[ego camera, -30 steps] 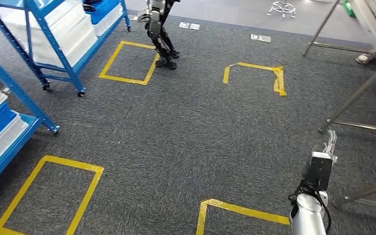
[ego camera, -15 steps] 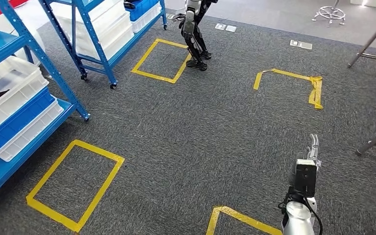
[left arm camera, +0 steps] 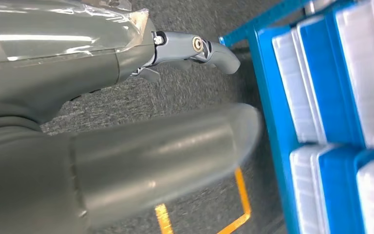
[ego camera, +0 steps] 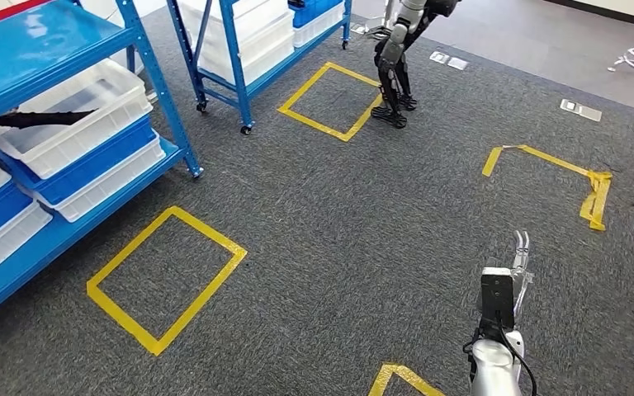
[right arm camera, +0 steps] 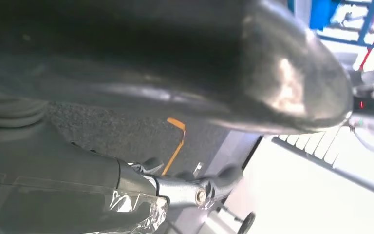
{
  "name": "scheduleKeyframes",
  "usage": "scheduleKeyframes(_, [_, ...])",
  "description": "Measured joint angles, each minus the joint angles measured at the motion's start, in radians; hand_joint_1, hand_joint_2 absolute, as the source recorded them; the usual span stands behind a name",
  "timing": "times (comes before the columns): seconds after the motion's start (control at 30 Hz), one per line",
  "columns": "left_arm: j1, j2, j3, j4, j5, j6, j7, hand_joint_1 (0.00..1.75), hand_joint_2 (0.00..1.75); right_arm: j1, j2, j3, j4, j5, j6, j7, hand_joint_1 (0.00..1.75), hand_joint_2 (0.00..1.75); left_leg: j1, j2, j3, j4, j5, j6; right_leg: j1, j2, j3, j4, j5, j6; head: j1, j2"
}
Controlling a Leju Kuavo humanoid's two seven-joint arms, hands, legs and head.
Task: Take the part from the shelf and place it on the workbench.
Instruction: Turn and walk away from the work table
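The part is a dark, slender object lying in a white bin on the near blue shelf, at about ten o'clock in the head view. Only a thin black stretch of it shows above the bin rim; its far-left end is cut off behind the shelf deck and a neighbouring bin, so its full shape cannot be made out. Its long axis runs roughly nine to three o'clock, nearly level, with the visible tip pointing toward three o'clock. Blue and white bins are stacked below it, the lowest ones cut off at the picture's left edge.

The right hand hangs low at about five o'clock over the grey carpet, fingers extended and slightly apart, holding nothing. In the right wrist view the same hand shows blurred, thumb large and out of focus. The left hand appears in the left wrist view beside the blue shelving, fingers loosely extended with nothing in them; the thumb fills much of that picture and hides the rest.

A second blue shelf on castors stands at twelve o'clock. Another robot's legs stand at one o'clock, upper body cut off. Yellow tape squares mark the carpet at seven and twelve o'clock.
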Motion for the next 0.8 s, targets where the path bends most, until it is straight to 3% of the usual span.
scheduleKeyframes(0.07, [0.001, -0.001, 0.000, 0.001, 0.000, 0.000, 0.000, 0.00, 0.00, 0.004, -0.005, -0.001, 0.010, 0.000, -0.003, 0.000, 0.00, 0.00, 0.000, -0.031, -0.001, 0.001, 0.001, 0.002, -0.001, 0.023, -0.064, 0.119, -0.038, -0.001, 0.001, 0.000])
scheduleKeyframes(0.1, [0.002, -0.001, 0.000, 0.002, 0.000, -0.001, 0.000, 0.00, 0.00, 0.004, -0.005, -0.001, 0.014, 0.000, -0.004, 0.001, 0.00, 0.00, 0.000, -0.046, -0.001, 0.002, 0.001, 0.002, -0.001, 0.026, -0.075, 0.131, -0.034, 0.004, 0.001, 0.000])
scheduleKeyframes(0.13, [0.003, -0.002, 0.000, 0.003, 0.000, -0.001, 0.000, 0.00, 0.00, 0.004, -0.006, -0.001, 0.017, 0.000, -0.004, 0.001, 0.00, 0.00, 0.000, -0.062, 0.000, 0.002, 0.001, 0.002, -0.002, 0.029, -0.066, 0.102, -0.013, 0.013, 0.001, 0.000])
scheduleKeyframes(0.2, [0.003, -0.002, 0.000, 0.005, 0.000, -0.001, 0.000, 0.00, 0.00, 0.003, -0.008, -0.001, 0.021, 0.000, -0.005, 0.001, 0.00, 0.00, 0.001, -0.091, 0.003, 0.004, 0.000, -0.001, -0.007, 0.056, -0.010, -0.035, 0.051, 0.029, 0.001, 0.000])
scheduleKeyframes(0.23, [0.003, -0.002, 0.000, 0.005, 0.000, -0.001, 0.000, 0.00, 0.00, 0.003, -0.009, -0.001, 0.023, 0.000, -0.005, 0.001, 0.00, 0.00, 0.000, -0.105, 0.002, 0.006, -0.001, -0.005, -0.009, 0.072, 0.016, -0.096, 0.076, 0.030, 0.001, 0.000])
scheduleKeyframes(0.3, [0.005, -0.003, 0.000, 0.005, 0.000, -0.001, 0.000, 0.00, 0.00, 0.002, -0.010, -0.001, 0.026, 0.000, -0.005, 0.001, 0.00, 0.00, -0.001, -0.126, -0.003, 0.008, 0.000, -0.016, -0.009, 0.086, 0.040, -0.147, 0.095, 0.020, 0.000, 0.000])
scheduleKeyframes(0.37, [0.010, -0.002, 0.001, 0.006, 0.000, -0.001, 0.000, 0.00, 0.00, 0.000, -0.009, -0.001, 0.029, 0.000, -0.005, 0.000, 0.00, 0.00, 0.000, -0.140, -0.009, 0.006, 0.004, -0.027, -0.009, 0.066, 0.044, -0.149, 0.100, 0.006, 0.000, 0.000])
scheduleKeyframes(0.43, [0.013, -0.001, 0.000, 0.006, -0.002, 0.000, 0.000, 0.00, 0.00, -0.004, -0.007, -0.001, 0.029, 0.000, -0.007, 0.000, 0.00, 0.00, -0.002, -0.097, -0.022, 0.033, -0.015, -0.037, -0.014, 0.047, 0.045, -0.153, 0.104, -0.009, -0.003, 0.000])
scheduleKeyframes(0.5, [0.007, 0.000, 0.000, 0.007, -0.005, 0.000, 0.000, 0.00, 0.00, -0.004, -0.006, -0.002, 0.031, 0.000, -0.010, 0.000, 0.00, 0.00, -0.002, -0.028, -0.069, 0.134, -0.073, -0.046, -0.011, 0.024, 0.047, -0.154, 0.103, -0.023, -0.007, 0.000])
scheduleKeyframes(0.57, [0.003, 0.000, -0.001, 0.010, -0.007, 0.000, 0.000, 0.00, 0.00, -0.001, -0.007, -0.003, 0.034, 0.001, -0.013, 0.000, 0.00, 0.00, 0.003, -0.004, -0.132, 0.264, -0.125, -0.052, -0.007, -0.003, 0.047, -0.154, 0.101, -0.029, -0.009, 0.000])
scheduleKeyframes(0.6, [0.003, 0.000, -0.001, 0.012, -0.008, 0.001, 0.000, 0.00, 0.00, 0.000, -0.007, -0.004, 0.035, 0.001, -0.014, 0.000, 0.00, 0.00, 0.005, 0.000, -0.148, 0.296, -0.129, -0.054, -0.005, -0.017, 0.047, -0.153, 0.100, -0.031, -0.009, 0.000])
scheduleKeyframes(0.63, [0.002, 0.000, -0.001, 0.014, -0.008, 0.001, 0.000, 0.00, 0.00, 0.000, -0.006, -0.004, 0.036, 0.001, -0.015, 0.000, 0.00, 0.00, 0.006, 0.003, -0.139, 0.281, -0.112, -0.054, -0.004, -0.029, 0.049, -0.153, 0.098, -0.031, -0.009, 0.000])
scheduleKeyframes(0.67, [0.002, 0.001, -0.001, 0.015, -0.008, 0.001, 0.000, 0.00, 0.00, 0.000, -0.006, -0.004, 0.036, 0.001, -0.016, 0.000, 0.00, 0.00, 0.006, 0.010, -0.110, 0.226, -0.081, -0.052, -0.004, -0.041, 0.051, -0.153, 0.097, -0.032, -0.009, 0.000])
scheduleKeyframes(0.73, [-0.001, 0.003, 0.000, 0.016, -0.008, 0.001, 0.001, 0.00, 0.00, 0.000, -0.005, -0.005, 0.037, 0.001, -0.018, 0.000, 0.00, 0.00, 0.000, 0.052, -0.033, 0.083, -0.027, -0.041, 0.002, -0.062, 0.057, -0.153, 0.092, -0.028, -0.009, 0.000])
scheduleKeyframes(0.8, [-0.006, 0.005, -0.001, 0.016, -0.009, 0.001, 0.001, 0.00, 0.00, -0.001, -0.005, -0.005, 0.037, 0.001, -0.021, 0.000, 0.00, 0.00, -0.010, 0.076, 0.002, 0.015, -0.013, -0.029, 0.008, -0.083, 0.062, -0.154, 0.086, -0.019, -0.008, 0.000])
